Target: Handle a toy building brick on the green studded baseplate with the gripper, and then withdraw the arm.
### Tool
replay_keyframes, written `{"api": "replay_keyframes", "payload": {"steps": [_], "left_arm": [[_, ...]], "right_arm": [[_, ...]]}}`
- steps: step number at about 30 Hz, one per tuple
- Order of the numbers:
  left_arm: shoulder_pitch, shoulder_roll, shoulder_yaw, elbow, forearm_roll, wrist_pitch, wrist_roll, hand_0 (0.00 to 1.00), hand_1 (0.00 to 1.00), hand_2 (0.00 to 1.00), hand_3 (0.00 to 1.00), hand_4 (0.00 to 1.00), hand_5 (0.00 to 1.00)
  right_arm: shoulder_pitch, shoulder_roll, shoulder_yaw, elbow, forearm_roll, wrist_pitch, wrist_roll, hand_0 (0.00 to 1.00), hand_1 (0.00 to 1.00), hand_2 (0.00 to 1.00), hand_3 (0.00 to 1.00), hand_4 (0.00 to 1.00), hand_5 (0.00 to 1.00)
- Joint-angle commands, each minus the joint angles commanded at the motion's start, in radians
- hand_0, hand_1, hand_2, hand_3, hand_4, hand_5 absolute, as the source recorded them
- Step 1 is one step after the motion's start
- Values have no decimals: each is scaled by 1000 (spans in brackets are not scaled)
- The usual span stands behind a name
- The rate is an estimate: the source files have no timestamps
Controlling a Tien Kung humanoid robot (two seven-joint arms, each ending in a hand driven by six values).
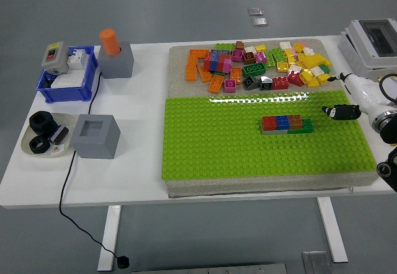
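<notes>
A row of bricks [287, 124], red, blue, brown and green on a grey base, stands on the green studded baseplate [217, 144], right of its middle. My right hand [342, 104], white with black fingertips, hovers over the baseplate's right edge, well clear of the row. Its fingers are spread and hold nothing. The left arm does not show.
A heap of loose coloured bricks [260, 66] lies on the beige mat behind the baseplate. To the left stand two grey blocks [96, 136], one with an orange cylinder [111, 41], a blue bin [68, 72] and a dish of black parts [44, 134]. A white box [372, 38] sits far right.
</notes>
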Motion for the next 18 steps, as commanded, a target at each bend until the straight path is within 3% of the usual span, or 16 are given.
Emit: {"api": "replay_keyframes", "payload": {"steps": [5,6,11,18], "left_arm": [[-2,-1,-3,0,1,0,-1,598,617,538,592,760,208],[-3,-1,-4,0,1,0,-1,598,617,537,592,759,208],[-4,3,-7,0,0,1,0,598,617,537,592,759,208],[-7,5,-7,0,3,0,-1,598,617,538,593,758,205]], "right_arm": [[23,0,11,-34,-49,13,-13,856,834,852,785,661,53],[28,-3,12,-40,-58,16,-16,872,839,858,724,631,30],[61,-28,0,-72,-93,36,-34,872,839,858,724,631,30],[100,-39,-61,-96,-121,76,-81,877,851,871,708,599,6]]}}
